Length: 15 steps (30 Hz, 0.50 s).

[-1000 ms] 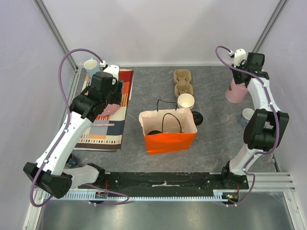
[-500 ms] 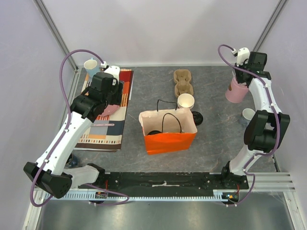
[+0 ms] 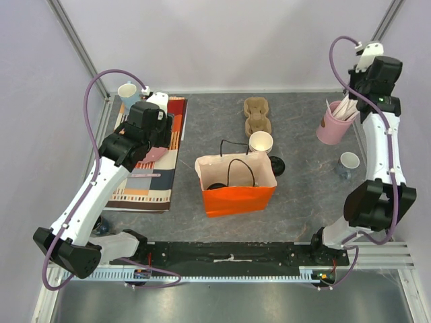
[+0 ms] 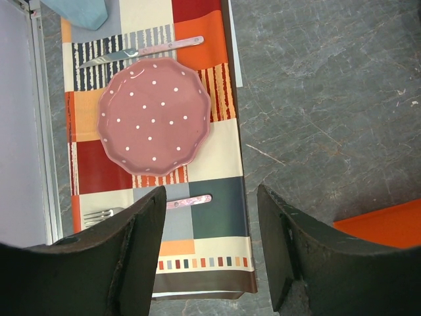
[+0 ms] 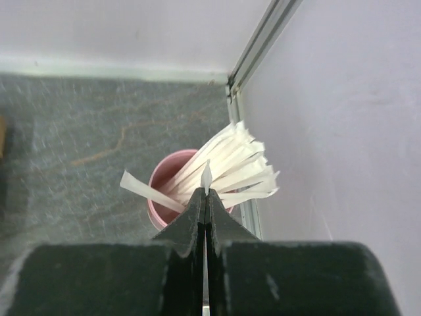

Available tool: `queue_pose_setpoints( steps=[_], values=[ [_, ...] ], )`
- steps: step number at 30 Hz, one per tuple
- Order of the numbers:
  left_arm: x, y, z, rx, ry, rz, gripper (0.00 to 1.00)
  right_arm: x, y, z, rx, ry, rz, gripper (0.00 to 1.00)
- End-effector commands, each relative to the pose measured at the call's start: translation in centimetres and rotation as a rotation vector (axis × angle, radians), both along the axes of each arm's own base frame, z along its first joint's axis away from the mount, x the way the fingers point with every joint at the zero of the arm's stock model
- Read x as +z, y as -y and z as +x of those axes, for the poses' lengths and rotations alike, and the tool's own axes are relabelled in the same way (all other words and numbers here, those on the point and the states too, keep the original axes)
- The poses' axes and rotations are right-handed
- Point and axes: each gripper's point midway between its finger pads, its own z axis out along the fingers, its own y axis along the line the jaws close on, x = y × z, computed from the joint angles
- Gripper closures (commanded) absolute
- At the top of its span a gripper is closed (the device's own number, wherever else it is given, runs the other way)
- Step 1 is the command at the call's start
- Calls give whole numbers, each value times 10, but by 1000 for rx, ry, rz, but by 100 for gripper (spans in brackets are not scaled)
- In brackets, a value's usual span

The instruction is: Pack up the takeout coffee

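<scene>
The orange paper bag stands open at the table's middle. A round black lid shows inside it, seemingly on the takeout coffee; the cup body is hidden. My right gripper is shut on one thin white paper-wrapped stick, held above the pink cup full of such sticks. In the top view the right gripper is raised at the far right, above the pink cup. My left gripper is open and empty, hovering over the striped placemat.
A stack of lidless paper cups and a loose black lid sit behind the bag. A cardboard cup carrier lies further back. A small white cup stands at right. A pink plate, cutlery and blue mug are at left.
My right gripper has risen up and to the right from the pink cup, with one white stick pinched in it. The left arm has not moved.
</scene>
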Motion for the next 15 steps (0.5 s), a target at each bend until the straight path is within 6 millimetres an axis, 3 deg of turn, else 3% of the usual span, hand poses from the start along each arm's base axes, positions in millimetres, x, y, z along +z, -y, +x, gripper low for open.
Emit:
queue_pose_setpoints(
  steps=[1,4,9,13,15],
  values=[
    [13,0,5,-22,41,8,36,92,-5,-27,-68,221,47,100],
    [14,1,6,-22,42,7,36,129,-15,-47,-72,306,109,100],
    [12,0,8,-45,36,49,36,190,-61,-82,57,461,309,100],
    [4,-1,10,-48,12,72,36,212,-91,-104,173,500,406,100],
    [3,0,12,-50,8,80,36,212,-90,-114,152,481,389,100]
  ],
)
